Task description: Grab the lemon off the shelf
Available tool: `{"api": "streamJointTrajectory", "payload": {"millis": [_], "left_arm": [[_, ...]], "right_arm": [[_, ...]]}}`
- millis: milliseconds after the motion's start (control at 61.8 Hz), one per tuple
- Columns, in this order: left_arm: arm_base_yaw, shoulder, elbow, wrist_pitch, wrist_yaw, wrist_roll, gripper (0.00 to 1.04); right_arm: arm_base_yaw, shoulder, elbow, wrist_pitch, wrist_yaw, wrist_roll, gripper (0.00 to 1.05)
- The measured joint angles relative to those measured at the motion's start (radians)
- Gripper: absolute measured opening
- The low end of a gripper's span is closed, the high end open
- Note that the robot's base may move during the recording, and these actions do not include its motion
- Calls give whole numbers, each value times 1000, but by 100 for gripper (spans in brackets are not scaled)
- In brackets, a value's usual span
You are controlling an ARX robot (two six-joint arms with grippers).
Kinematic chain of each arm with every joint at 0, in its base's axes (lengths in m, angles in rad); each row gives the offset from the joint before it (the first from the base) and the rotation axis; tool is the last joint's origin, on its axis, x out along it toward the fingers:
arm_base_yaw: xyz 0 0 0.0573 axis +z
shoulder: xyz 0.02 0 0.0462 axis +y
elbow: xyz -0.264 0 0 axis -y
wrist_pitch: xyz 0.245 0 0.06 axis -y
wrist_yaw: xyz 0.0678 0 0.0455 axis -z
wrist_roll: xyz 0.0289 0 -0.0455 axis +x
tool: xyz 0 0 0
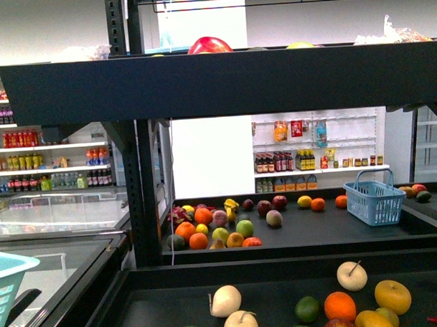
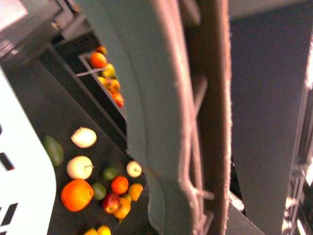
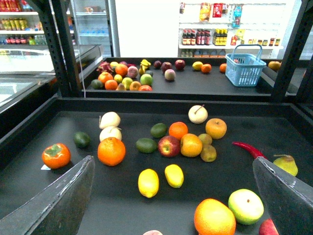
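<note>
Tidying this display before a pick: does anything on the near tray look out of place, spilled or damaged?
One thing: a red chili pepper lies among the fruit on the near tray of the shelf, close to a yellow-green pear. Nothing looks spilled or damaged.

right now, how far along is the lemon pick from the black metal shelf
Done: nothing yet. The small bright-yellow oval lemon and a second lemon beside it both lie on the tray of the black metal shelf. In hand: the right gripper is open and empty above that tray, with both lemons in front of it. Still to do: lower onto one, close, lift.
</note>
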Motion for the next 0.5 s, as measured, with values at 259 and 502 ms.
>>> {"api": "streamJointTrajectory", "payload": {"millis": [259,502], "left_arm": [[-161,-80,-95,-13,131,163,9],[-358,-39,-113,56,102,169,9]], "right_arm": [[0,0,0,0,0,0,97],[0,0,0,0,0,0,97]]}}
